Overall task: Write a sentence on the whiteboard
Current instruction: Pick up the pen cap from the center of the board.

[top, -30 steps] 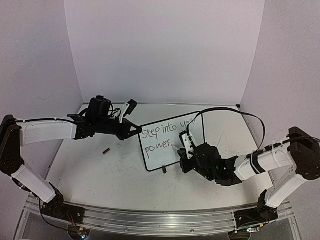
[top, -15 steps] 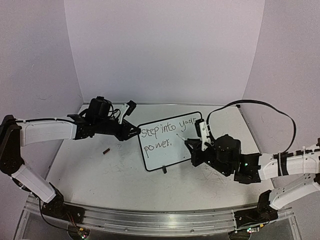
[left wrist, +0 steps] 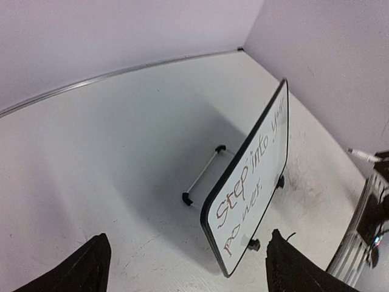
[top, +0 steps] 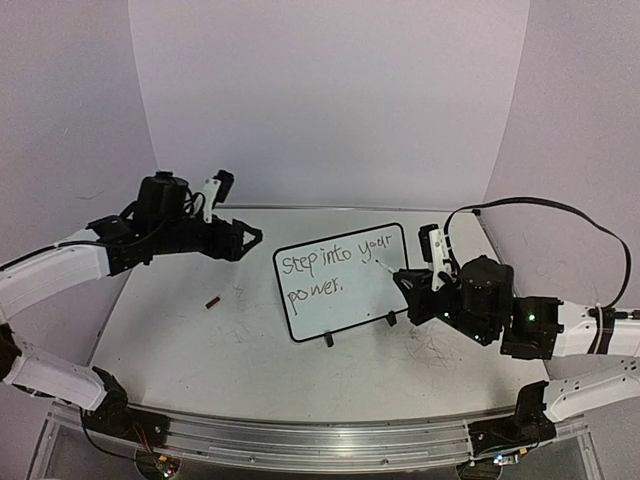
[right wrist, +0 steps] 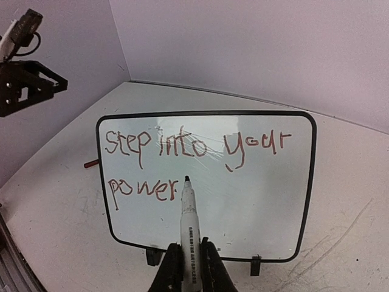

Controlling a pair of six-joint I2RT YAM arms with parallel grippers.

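Note:
The whiteboard [top: 345, 300] stands tilted on its black feet at mid-table, also seen edge-on in the left wrist view [left wrist: 255, 201] and head-on in the right wrist view [right wrist: 255, 194]. The sentence [top: 335, 262] "step into your power." fills two lines [right wrist: 182, 149]. My left gripper [top: 248, 241] is open and empty, hanging a short way left of the board's left edge; its fingertips [left wrist: 91, 261] frame the view. At the board's right side, my right gripper [top: 412, 283] is shut on a white marker [right wrist: 189, 219], whose tip points at the board just off its face.
A small red-brown cap [top: 212, 301] lies on the table left of the board. The board's wire stand [left wrist: 203, 176] reaches out behind it. White walls close the back and both sides. A black cable [top: 530, 212] loops above the right arm.
My left gripper has opened and drawn back to the left, off the board's edge. My right arm has moved right and back with the marker, away from the word "power".

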